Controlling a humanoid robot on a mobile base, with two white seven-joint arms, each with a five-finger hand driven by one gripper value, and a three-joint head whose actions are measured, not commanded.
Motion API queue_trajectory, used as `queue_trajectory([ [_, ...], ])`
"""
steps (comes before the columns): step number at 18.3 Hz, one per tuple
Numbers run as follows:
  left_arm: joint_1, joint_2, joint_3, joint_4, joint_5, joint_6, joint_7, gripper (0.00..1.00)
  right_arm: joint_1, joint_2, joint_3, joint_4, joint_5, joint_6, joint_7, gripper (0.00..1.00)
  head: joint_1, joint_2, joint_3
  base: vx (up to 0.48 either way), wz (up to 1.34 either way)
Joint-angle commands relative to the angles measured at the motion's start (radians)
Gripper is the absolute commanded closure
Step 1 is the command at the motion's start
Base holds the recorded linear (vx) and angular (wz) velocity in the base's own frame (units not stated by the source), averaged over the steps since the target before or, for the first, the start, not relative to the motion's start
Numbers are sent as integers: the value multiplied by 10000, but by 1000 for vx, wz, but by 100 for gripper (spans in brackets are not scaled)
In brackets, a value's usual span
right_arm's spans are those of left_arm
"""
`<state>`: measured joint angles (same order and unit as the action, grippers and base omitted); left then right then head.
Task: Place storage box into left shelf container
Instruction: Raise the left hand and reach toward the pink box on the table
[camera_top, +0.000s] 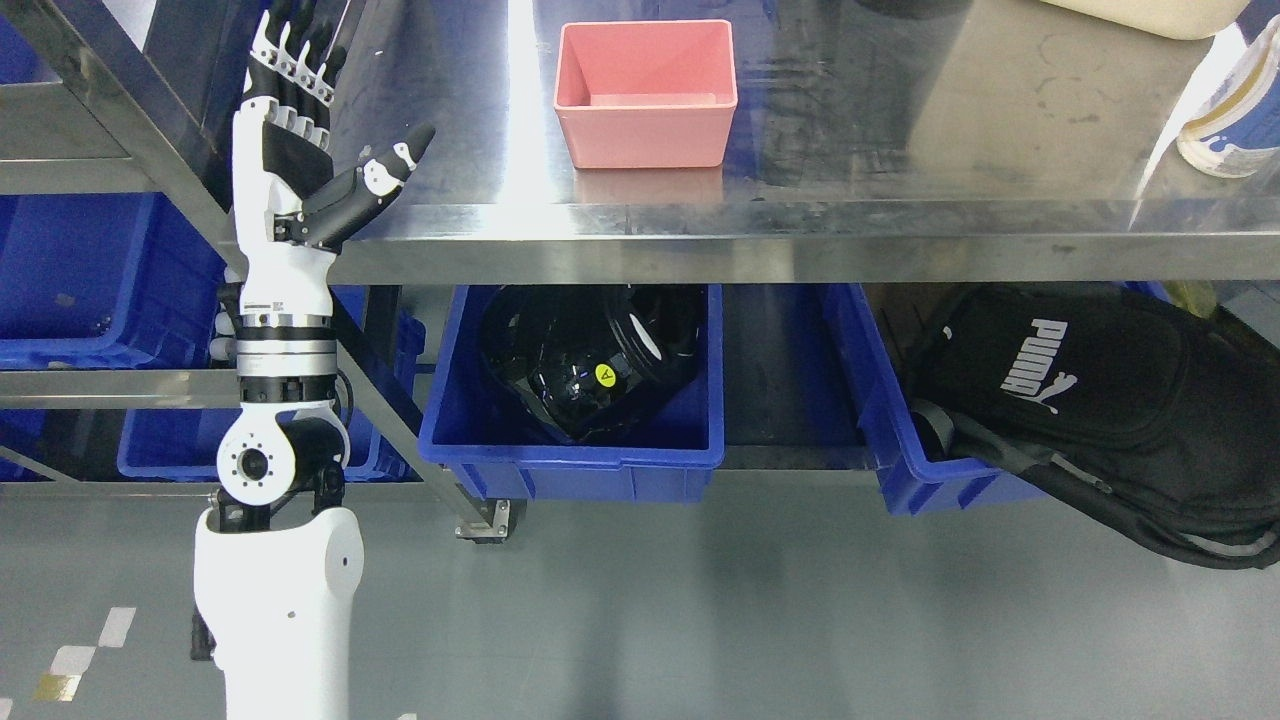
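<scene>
Fingers (300, 70) of the left hand (300, 150) stand spread wide, holding nothing, well left of the pink storage box (645, 130) on the steel worktop (900, 150). Best approach, I judge: reach right, pinch one wall firmly, then carry toward the blue shelf containers (80, 280).

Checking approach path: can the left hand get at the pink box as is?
Probably yes. The left hand is open, raised at the steel table's left end; the pink box stands alone to its right, bare tabletop between them.
</scene>
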<state>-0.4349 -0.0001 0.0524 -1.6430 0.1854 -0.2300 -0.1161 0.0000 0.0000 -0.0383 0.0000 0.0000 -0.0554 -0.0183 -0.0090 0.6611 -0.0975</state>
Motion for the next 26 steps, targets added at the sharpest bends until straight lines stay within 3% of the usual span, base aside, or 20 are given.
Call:
queue_trajectory([
  [1, -68, 175, 105, -14, 17, -16, -51, 1, -184, -175, 0, -175, 0, 1, -1, 1, 0, 0, 0, 0, 0],
  [5, -740, 175, 136, 31, 2, 44, -219, 1, -184, -175, 0, -175, 0, 1, -1, 1, 0, -2, 0, 0, 0],
  [8, -2304, 1561, 90, 414, -13, 1190, -1535, 1, -184, -175, 0, -175, 0, 1, -1, 1, 0, -2, 0, 0, 0],
  [10, -3454, 2863, 74, 690, -13, 2006, -3065, 1, -184, -175, 0, -175, 0, 1, -1, 1, 0, -1, 0, 0, 0],
  [12, -4253, 4397, -397, 829, -180, 2085, -5468, 1, -184, -175, 0, -175, 0, 1, -1, 1, 0, -2, 0, 0, 0],
  [14, -4867, 4954, -1484, 1073, -913, 2085, -7649, 1, -184, -175, 0, -175, 0, 1, -1, 1, 0, -2, 0, 0, 0],
  [15, -5068, 4925, -1931, 1303, -1617, 2085, -8389, 1, -184, -175, 0, -175, 0, 1, -1, 1, 0, -1, 0, 0, 0],
  [19, -5666, 4313, -3006, 2376, -3676, 2100, -8687, 1, -184, -175, 0, -175, 0, 1, -1, 1, 0, -2, 0, 0, 0],
  [22, -6203, 4021, -3759, 2822, -3833, 2100, -8734, 1, -184, -175, 0, -175, 0, 1, -1, 1, 0, -2, 0, 0, 0],
  [24, -6419, 3364, -3853, 3053, -3848, 2177, -8718, 1, -184, -175, 0, -175, 0, 1, -1, 1, 0, -2, 0, 0, 0],
  [26, -6572, 2673, -3883, 3069, -3833, 2955, -8733, 1, -184, -175, 0, -175, 0, 1, -1, 1, 0, -2, 0, 0, 0],
])
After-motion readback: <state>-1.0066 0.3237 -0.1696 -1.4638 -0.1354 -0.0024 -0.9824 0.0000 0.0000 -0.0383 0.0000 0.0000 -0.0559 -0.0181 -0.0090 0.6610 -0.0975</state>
